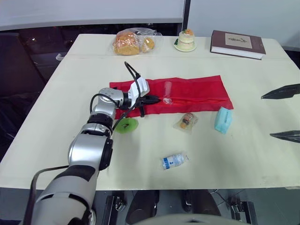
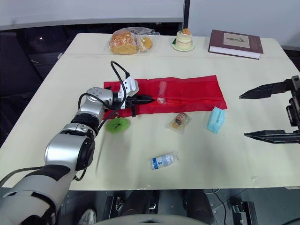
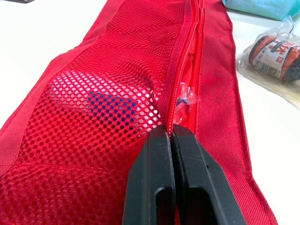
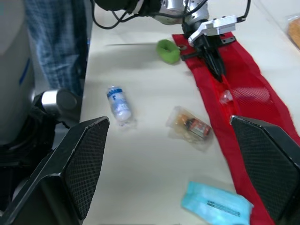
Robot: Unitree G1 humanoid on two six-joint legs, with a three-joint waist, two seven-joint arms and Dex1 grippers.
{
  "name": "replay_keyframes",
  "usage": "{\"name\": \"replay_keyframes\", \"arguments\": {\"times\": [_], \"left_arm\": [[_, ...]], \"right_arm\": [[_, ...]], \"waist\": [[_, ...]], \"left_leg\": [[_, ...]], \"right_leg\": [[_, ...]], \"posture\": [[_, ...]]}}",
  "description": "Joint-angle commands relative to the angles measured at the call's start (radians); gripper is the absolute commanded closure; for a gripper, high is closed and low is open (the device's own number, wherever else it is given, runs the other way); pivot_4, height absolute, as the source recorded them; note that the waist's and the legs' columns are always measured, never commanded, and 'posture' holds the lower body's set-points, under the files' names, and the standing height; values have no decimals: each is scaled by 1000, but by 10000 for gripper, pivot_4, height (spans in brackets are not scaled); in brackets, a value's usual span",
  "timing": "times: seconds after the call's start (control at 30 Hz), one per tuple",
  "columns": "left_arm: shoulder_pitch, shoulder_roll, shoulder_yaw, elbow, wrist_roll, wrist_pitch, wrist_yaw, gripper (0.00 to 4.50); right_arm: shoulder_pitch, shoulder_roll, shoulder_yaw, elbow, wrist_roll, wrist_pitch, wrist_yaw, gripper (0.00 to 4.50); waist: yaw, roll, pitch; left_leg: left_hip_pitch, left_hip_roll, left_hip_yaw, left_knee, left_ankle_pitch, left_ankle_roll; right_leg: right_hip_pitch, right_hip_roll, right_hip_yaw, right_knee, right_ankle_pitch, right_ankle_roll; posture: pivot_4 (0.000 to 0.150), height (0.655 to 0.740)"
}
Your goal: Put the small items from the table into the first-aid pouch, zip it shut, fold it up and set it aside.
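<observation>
Mid-table: red first-aid pouch (image 1: 197, 91) lies flat, unfolded. Left gripper (image 1: 157, 99) pressed together on its zipper (image 3: 180, 84); right gripper (image 2: 244, 116) spread, hovering apart. Best drawn straight along track; blue packet (image 1: 223, 119) lies outside.

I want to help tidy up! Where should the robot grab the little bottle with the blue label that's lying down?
Around the middle of the little bottle, coming straight down from above. It lies on its side on the table, so its round body is narrowest across; the open right claw could probably straddle it there.
</observation>
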Motion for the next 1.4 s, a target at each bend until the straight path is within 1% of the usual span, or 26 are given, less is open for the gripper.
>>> {"name": "replay_keyframes", "arguments": {"times": [0.03,0.1,0.17,0.3,0.4,0.53,0.6,0.67,0.73,0.83,1.1,1.33,1.4], "left_arm": [[-25,1,1,-26,-9,-5,-2,45000],[-25,-1,-1,-26,-8,-6,0,45000],[-26,-4,-2,-27,-7,-6,1,45000],[-29,-9,-5,-26,-6,-8,0,45000],[-31,-10,-7,-24,-4,-11,2,45000],[-29,-12,-11,-22,-3,-16,4,45000],[-29,-13,-12,-21,-2,-17,4,45000],[-26,-12,-14,-21,-1,-21,0,45000],[-24,-12,-15,-20,-1,-24,0,45000],[-22,-11,-14,-17,-2,-25,3,45000],[-22,-16,-14,-7,1,-29,14,45000],[-27,-23,-16,-1,5,-30,25,45000],[-25,-23,-17,0,6,-31,25,45000]], "right_arm": [[8,21,15,-28,-20,-40,-32,1065],[40,57,51,-59,-48,-66,-64,1065],[70,123,107,-105,-94,-116,-122,1065],[128,258,291,-197,-234,-249,-214,1065],[156,337,409,-243,-291,-282,-278,1065],[161,368,566,-240,-422,-353,-299,1065],[156,369,602,-232,-452,-371,-304,1065],[103,400,708,-191,-549,-376,-336,1065],[65,436,774,-149,-619,-402,-367,1065],[29,472,822,-114,-662,-402,-389,1065],[-35,541,933,-103,-699,-360,-394,1065],[-47,559,948,-101,-709,-351,-403,1065],[-40,553,953,-107,-713,-347,-402,5963]], "waist": [[1,0,0],[2,0,0],[3,0,0],[5,0,0],[9,0,0],[11,0,0],[12,0,0],[11,0,0],[9,-1,-1],[12,-1,0],[12,-1,0],[13,-1,0],[13,-1,0]], "left_leg": [[0,0,0,0,0,0],[0,0,0,0,0,0],[0,0,0,0,0,0],[0,0,0,2,1,-1],[-1,0,-1,4,1,-2],[-1,0,-1,7,1,-1],[-1,0,-1,8,1,-1],[-1,0,-1,8,1,-1],[-1,0,-1,9,1,-2],[-1,-1,-2,8,2,-3],[-2,-1,-2,9,2,-3],[-2,-1,-2,9,2,-3],[-2,-1,-2,9,2,-3]], "right_leg": [[0,0,0,0,0,0],[0,0,0,0,0,0],[0,0,0,0,0,0],[0,1,0,1,0,0],[0,1,-1,2,0,0],[1,2,-1,2,0,0],[1,2,-1,2,0,0],[1,2,-1,2,0,0],[2,2,-1,2,0,0],[1,3,-1,2,0,0],[2,3,-1,2,0,0],[2,3,-1,2,0,0],[2,3,-1,2,0,0]], "posture": [[1500,7289],[1500,7289],[1500,7289],[1500,7289],[1500,7289],[1500,7289],[1500,7289],[1500,7289],[1500,7289],[1500,7289],[1500,7289],[1500,7289],[1500,7289]]}}
